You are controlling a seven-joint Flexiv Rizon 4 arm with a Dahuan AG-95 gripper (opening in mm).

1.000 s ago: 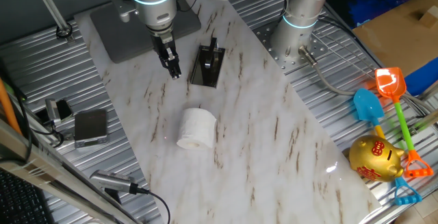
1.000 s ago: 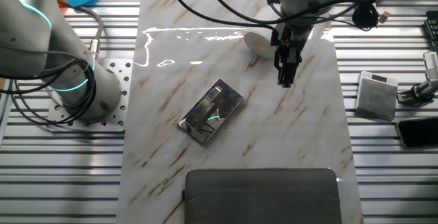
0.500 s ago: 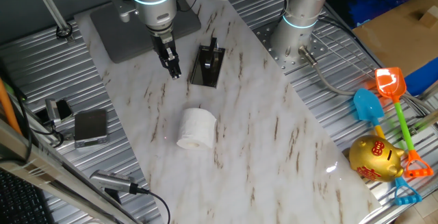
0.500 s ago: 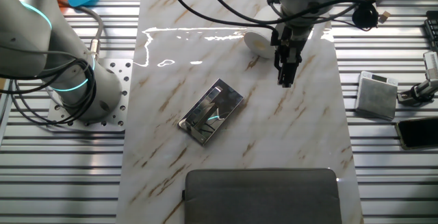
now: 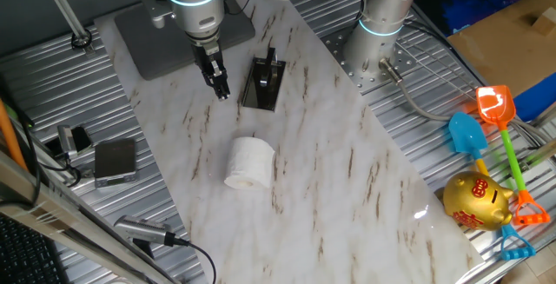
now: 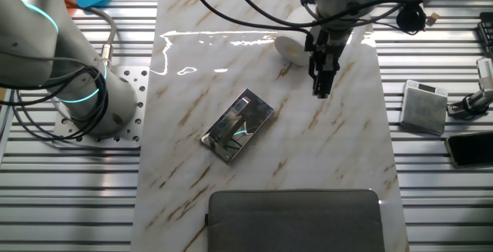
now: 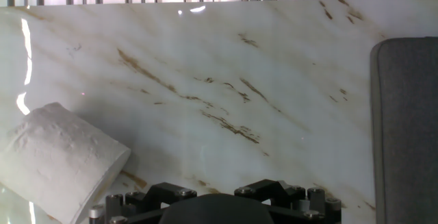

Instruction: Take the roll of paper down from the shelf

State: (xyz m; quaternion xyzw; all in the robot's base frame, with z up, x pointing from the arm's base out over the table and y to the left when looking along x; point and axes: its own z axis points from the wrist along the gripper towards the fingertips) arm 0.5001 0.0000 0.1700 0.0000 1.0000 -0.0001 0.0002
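Observation:
The white roll of paper [image 5: 250, 163] lies on its side on the marble table, apart from the shelf; it also shows in the other fixed view [image 6: 290, 48] and at the lower left of the hand view [image 7: 56, 164]. The small black shelf [image 5: 264, 82] stands bare on the table and shows in the other fixed view too [image 6: 237, 126]. My gripper [image 5: 222, 92] hangs just left of the shelf, above the table, with its fingers wide open and nothing between them. In the other fixed view the gripper [image 6: 319, 91] is between the roll and the mat.
A large flat grey mat [image 5: 174, 32] lies at the table's far end, also seen in the hand view [image 7: 407, 128]. A small grey box [image 5: 115, 161] and cables sit on the ribbed metal left of the table. Toys [image 5: 486, 145] lie at the right. A second arm's base [image 5: 373, 41] stands by the table.

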